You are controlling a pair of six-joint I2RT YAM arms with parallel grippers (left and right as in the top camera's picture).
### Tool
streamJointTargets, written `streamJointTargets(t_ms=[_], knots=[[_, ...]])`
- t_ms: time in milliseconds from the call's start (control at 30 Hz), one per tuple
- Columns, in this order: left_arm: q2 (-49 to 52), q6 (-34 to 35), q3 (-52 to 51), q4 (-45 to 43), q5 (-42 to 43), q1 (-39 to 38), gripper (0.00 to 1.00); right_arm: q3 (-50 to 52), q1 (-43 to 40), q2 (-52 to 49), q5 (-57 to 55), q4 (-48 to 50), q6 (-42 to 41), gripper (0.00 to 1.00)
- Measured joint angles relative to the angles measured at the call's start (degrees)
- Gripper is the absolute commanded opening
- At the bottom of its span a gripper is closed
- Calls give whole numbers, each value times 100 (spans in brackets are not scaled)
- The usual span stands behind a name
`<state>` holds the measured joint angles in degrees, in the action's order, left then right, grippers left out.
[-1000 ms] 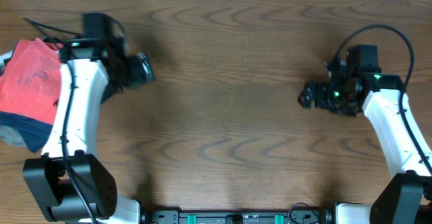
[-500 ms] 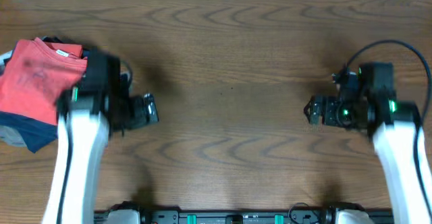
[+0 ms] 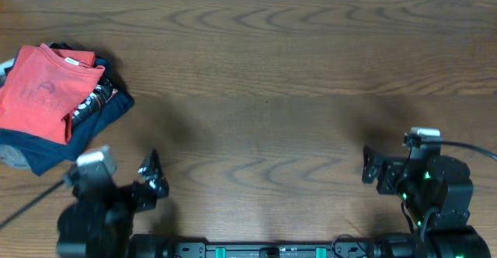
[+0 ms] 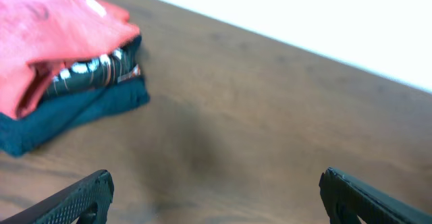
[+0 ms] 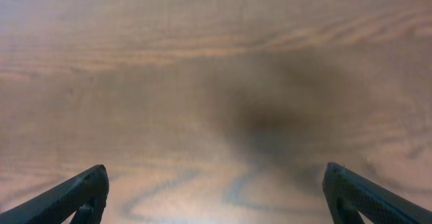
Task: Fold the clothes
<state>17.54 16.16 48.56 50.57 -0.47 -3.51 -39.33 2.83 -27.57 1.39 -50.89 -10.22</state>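
Note:
The coral-red T-shirt [image 3: 39, 91] lies folded on top of a stack of dark shirts [image 3: 97, 106] at the table's left edge. It also shows in the left wrist view [image 4: 47, 42] at the upper left. My left gripper [image 3: 151, 182] is open and empty near the front edge, well below the stack; in its own view the fingers [image 4: 214, 197] are wide apart over bare wood. My right gripper [image 3: 374, 169] is open and empty at the front right, its fingers [image 5: 216, 193] wide apart over bare wood.
The wooden table [image 3: 264, 87] spans the whole view. A navy shirt and a black shirt with white lettering [image 4: 94, 72] lie under the red one. A grey cloth edge [image 3: 9, 158] shows at the far left.
Both arms have pulled back from mid-table to the front edge. The red T-shirt, earlier partly hidden by the left arm, now shows fully on the stack.

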Motion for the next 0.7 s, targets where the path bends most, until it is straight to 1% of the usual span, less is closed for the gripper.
streamJointTargets(t_ms=[100,367,700], knots=[[-358,17,0,2,-17,0,98,9,0,63,-22,-304,-7,99],[-422,35,0,2,-22,0,98,20,0,61,-37,-992,-7,99],[-422,35,-2,4,-24,0,98,33,-2,168,-83,-1099,-4,99]])
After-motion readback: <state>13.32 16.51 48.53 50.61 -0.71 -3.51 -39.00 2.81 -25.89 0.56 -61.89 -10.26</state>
